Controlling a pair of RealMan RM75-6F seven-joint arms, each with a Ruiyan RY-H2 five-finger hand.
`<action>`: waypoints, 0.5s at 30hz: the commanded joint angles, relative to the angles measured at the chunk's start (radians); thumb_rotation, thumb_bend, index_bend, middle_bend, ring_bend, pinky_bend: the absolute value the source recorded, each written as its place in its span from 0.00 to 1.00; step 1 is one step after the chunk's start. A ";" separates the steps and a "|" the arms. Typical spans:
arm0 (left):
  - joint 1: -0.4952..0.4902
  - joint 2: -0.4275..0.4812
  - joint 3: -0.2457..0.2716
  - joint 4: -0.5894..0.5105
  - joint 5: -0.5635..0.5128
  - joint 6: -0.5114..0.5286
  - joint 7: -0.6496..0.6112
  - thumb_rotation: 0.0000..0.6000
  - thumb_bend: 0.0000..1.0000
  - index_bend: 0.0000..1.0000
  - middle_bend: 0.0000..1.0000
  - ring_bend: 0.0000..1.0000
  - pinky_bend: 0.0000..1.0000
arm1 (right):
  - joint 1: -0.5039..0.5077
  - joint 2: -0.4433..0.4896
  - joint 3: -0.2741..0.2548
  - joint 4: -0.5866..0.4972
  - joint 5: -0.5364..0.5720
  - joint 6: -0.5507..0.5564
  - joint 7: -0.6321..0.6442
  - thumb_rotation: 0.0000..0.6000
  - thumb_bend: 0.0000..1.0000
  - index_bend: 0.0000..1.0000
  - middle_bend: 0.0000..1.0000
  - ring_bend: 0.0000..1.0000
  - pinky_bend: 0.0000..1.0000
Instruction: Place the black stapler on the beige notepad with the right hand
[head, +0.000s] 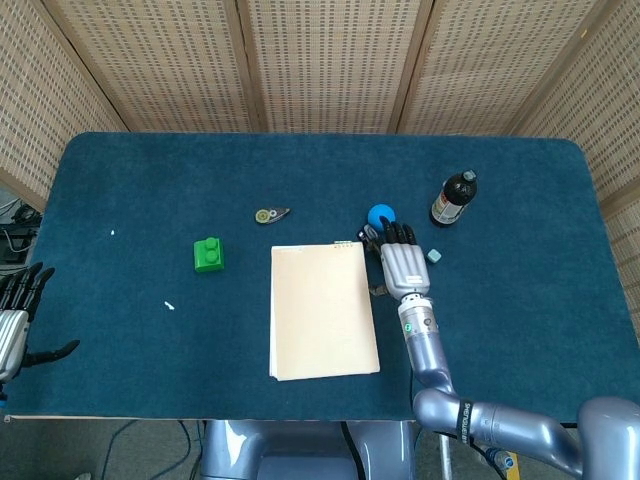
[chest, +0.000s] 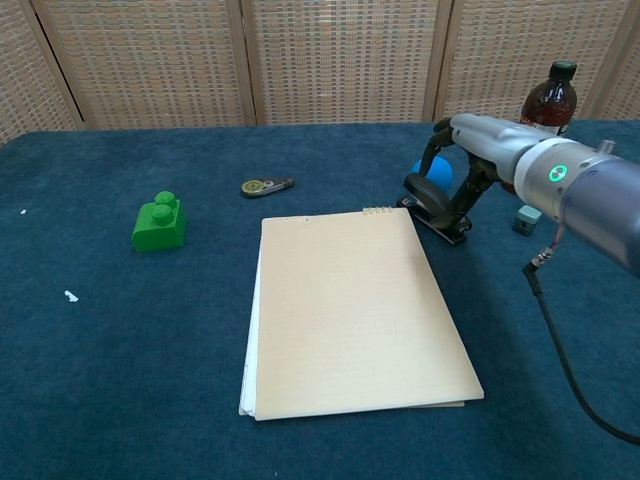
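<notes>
The right hand (chest: 462, 172) arches over the black stapler (chest: 436, 209), fingers curled down around it — whether they grip it yet I cannot tell. The stapler lies on the surface (head: 150, 180) just beside the beige notepad (chest: 350, 312), by its top right corner. A blue ball (head: 379, 214) sits close behind, crowding the grasp; the bottle (chest: 545, 115) stands clear.

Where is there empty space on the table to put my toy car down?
The beige notepad top is bare. Open cloth lies between the green block and the notepad, and along the front edge. It is crowded at the back right: the right hand is on the black stapler, next to the blue ball, bottle and small cube.
</notes>
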 joint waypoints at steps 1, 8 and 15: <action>-0.001 -0.001 0.000 0.002 -0.002 -0.002 -0.001 1.00 0.00 0.00 0.00 0.00 0.00 | 0.026 -0.031 0.015 0.050 0.029 -0.012 0.017 1.00 0.29 0.38 0.05 0.00 0.06; -0.008 -0.003 -0.001 0.010 -0.011 -0.018 -0.007 1.00 0.00 0.00 0.00 0.00 0.00 | 0.073 -0.085 0.037 0.158 0.065 -0.016 0.039 1.00 0.29 0.38 0.05 0.00 0.06; -0.011 -0.002 -0.001 0.017 -0.017 -0.027 -0.018 1.00 0.00 0.00 0.00 0.00 0.00 | 0.115 -0.125 0.052 0.247 0.106 -0.038 0.037 1.00 0.29 0.38 0.04 0.00 0.05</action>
